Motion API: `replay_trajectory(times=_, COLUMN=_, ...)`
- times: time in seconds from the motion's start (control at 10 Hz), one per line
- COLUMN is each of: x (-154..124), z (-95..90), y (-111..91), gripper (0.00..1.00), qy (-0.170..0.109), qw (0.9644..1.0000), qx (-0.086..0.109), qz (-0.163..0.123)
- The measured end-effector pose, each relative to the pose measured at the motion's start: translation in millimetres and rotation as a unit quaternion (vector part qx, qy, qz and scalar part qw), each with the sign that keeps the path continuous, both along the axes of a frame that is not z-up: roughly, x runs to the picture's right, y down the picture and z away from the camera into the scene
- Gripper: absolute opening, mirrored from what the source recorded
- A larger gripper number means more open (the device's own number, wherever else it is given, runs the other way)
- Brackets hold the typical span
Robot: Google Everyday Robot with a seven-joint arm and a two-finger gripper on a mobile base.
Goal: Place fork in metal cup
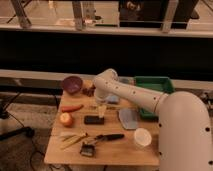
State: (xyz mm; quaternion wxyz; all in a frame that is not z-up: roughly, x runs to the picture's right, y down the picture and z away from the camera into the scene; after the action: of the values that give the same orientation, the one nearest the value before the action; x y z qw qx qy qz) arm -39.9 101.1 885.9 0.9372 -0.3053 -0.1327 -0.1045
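The claw point(101, 111) hung pointing down over the middle of the wooden table point(115, 155), its jaws spread wide, with nothing between them that I could see. Its pale tips were just above the right end of a flat black block point(93, 120). The fork I could not pick out; something that thin was too small to tell among the things near the claw. The smooth, rounded white arm point(131, 95) rose from a bulky body at the near right to a bent elbow at the far side, then dropped to the claw.

Just right of the claw lay a flat grey-blue lid point(127, 119) with rounded corners. Left of the block sat a round yellowish fruit point(66, 119), and beyond that a long red-orange carrot point(72, 107). Nearer, a black-handled brush point(110, 136) lay crosswise, with yellow plastic utensils point(72, 141) to its left. What looked like the metal cup point(88, 149), small and glinting, stood at the near edge just by the brush's left end. A white cup point(142, 138) stood near right, a purple bowl point(72, 84) far left and a green bin point(152, 84) far right.
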Motion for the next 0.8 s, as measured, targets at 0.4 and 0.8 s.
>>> replay_trajectory(times=0.4, x=3, z=5.3, y=-5, gripper=0.80, qy=0.008, qw=0.9999, qx=-0.003, qz=-0.005)
replay_trajectory(times=0.8, x=12, z=7.5, y=-20, gripper=0.80, qy=0.006, qw=0.9999, qx=0.003, qz=0.013)
